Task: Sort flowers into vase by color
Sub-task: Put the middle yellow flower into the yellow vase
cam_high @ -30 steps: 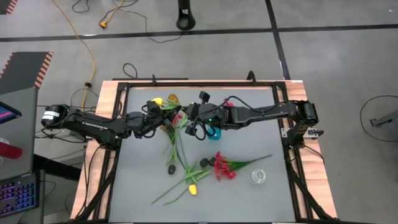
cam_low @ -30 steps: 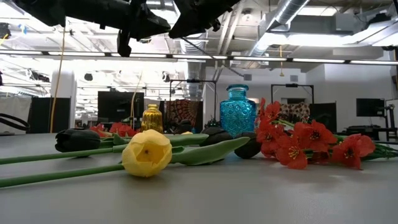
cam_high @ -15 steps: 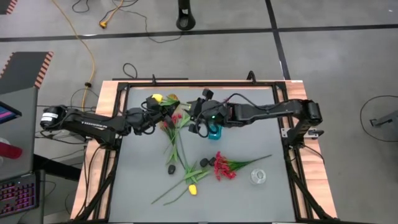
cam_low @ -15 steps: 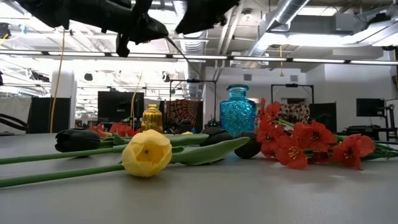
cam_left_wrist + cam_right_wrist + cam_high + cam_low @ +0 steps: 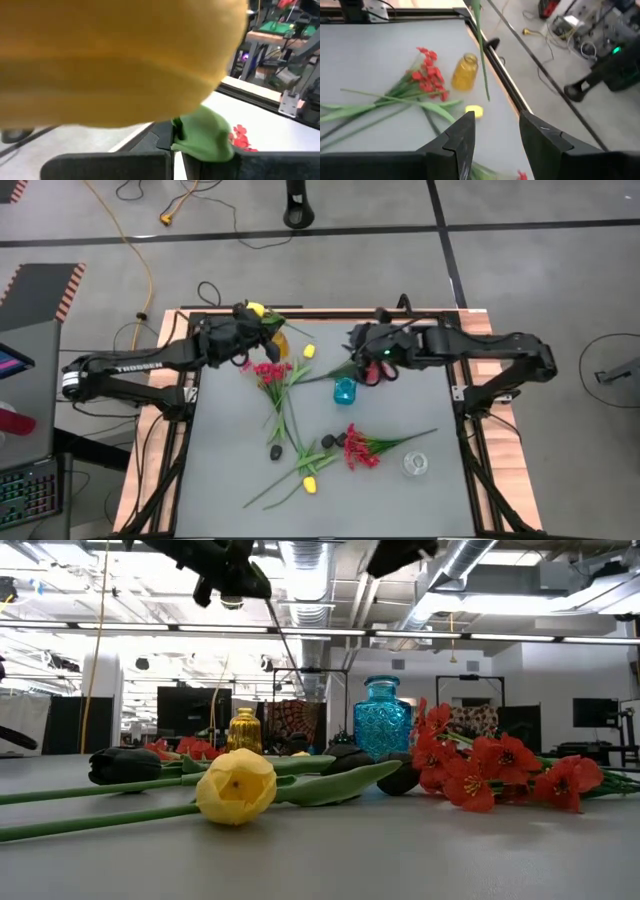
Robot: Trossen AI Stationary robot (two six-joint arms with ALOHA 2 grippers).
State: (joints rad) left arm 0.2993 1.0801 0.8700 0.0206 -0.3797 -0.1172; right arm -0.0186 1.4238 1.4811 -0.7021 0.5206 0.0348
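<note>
My left gripper [image 5: 258, 318] is high over the table's far left, shut on a yellow tulip [image 5: 254, 308] whose bloom fills the left wrist view [image 5: 110, 55]. Its green stem [image 5: 481, 55] hangs slanting down over the amber vase [image 5: 465, 73]. My right gripper [image 5: 495, 120] is open and holds nothing, raised over the far middle [image 5: 355, 345]. The blue vase [image 5: 344, 390] stands mid-table and the clear vase [image 5: 415, 464] near right. Red sprays [image 5: 268, 372] [image 5: 360, 448], black tulips [image 5: 328, 440] and a yellow tulip [image 5: 309, 483] lie on the table. My left gripper pinches the tulip's green stem just under the bloom [image 5: 200, 142] between its two fingers. The fingers come nearly level and lie across the stem. The flower is lifted clear, its bloom above the fingers and its stem [image 5: 285, 645] hanging free, slanted, below them.
A loose yellow bloom [image 5: 308, 351] lies beside the amber vase, with a red spray lying by the blue vase. The black frame rail [image 5: 320, 313] runs along the table's far edge. Bare grey tabletop [image 5: 230, 460] lies at the near left.
My left gripper has risen and gone toward the table's far edge with the yellow tulip, rolling a little; the stem now hangs free in the air. My right gripper has drawn back from the left gripper toward the table's right and far side, rising.
</note>
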